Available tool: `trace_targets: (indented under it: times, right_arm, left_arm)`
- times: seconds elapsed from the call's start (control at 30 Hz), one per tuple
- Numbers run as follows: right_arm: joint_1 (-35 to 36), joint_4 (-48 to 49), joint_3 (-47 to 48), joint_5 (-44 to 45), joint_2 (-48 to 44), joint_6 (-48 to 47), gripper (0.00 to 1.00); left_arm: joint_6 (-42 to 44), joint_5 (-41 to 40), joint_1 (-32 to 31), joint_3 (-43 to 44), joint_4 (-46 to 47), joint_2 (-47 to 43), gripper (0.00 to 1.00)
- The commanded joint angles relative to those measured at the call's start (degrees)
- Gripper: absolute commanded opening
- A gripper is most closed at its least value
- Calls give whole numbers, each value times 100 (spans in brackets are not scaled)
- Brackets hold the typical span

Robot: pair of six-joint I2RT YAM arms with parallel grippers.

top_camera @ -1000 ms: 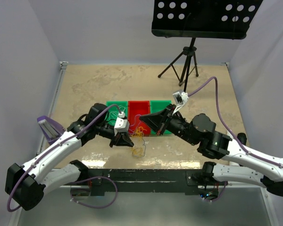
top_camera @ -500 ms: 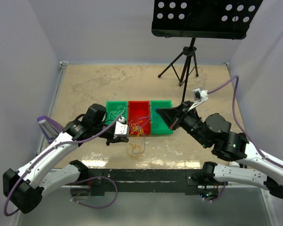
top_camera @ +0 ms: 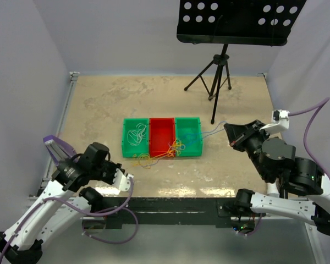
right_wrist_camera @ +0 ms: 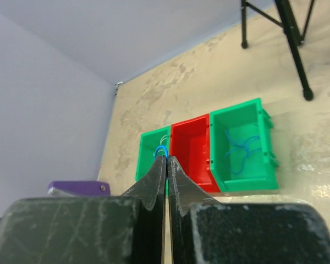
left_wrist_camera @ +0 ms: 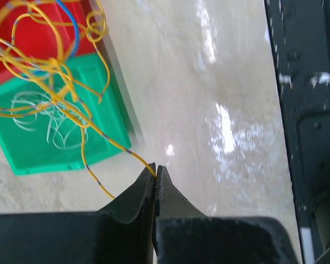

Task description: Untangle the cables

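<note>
A tangle of orange-yellow cable [top_camera: 164, 153] lies over the front edge of the red bin [top_camera: 160, 131] and on the table before it. My left gripper [left_wrist_camera: 155, 168] is shut on one yellow strand [left_wrist_camera: 113, 142], pulled toward the near left; in the top view the left gripper [top_camera: 116, 166] is near the table's front edge. My right gripper [right_wrist_camera: 166, 158] is shut on a blue cable loop [right_wrist_camera: 161, 149]. In the top view the right gripper [top_camera: 229, 130] holds a pale blue cable [top_camera: 212, 131] running from the right green bin [top_camera: 188, 144]. Whitish cable [top_camera: 135, 133] lies in the left green bin [top_camera: 126, 144].
A black tripod [top_camera: 215, 71] holding a perforated black tray [top_camera: 236, 22] stands at the back right. A purple block [top_camera: 56, 147] sits at the table's left edge. The black base frame [top_camera: 170, 209] runs along the near edge. Grey walls enclose the table.
Both arms have drawn back from the bins, the left to the near left, the right to the right. The yellow and blue cables are drawn out, and the tangle shifted toward the right green bin.
</note>
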Motion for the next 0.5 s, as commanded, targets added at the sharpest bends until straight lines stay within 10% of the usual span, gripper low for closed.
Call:
trace_targets:
  times: [0.0, 0.47]
  right_arm:
    - [-3, -793, 608, 1117, -105, 577, 0]
    - [-3, -1095, 1427, 1752, 71, 44, 0]
  left_arm:
    - [797, -1435, 3, -352, -882, -462, 0]
    - [1343, -2220, 12, -696, -1130, -990, 0]
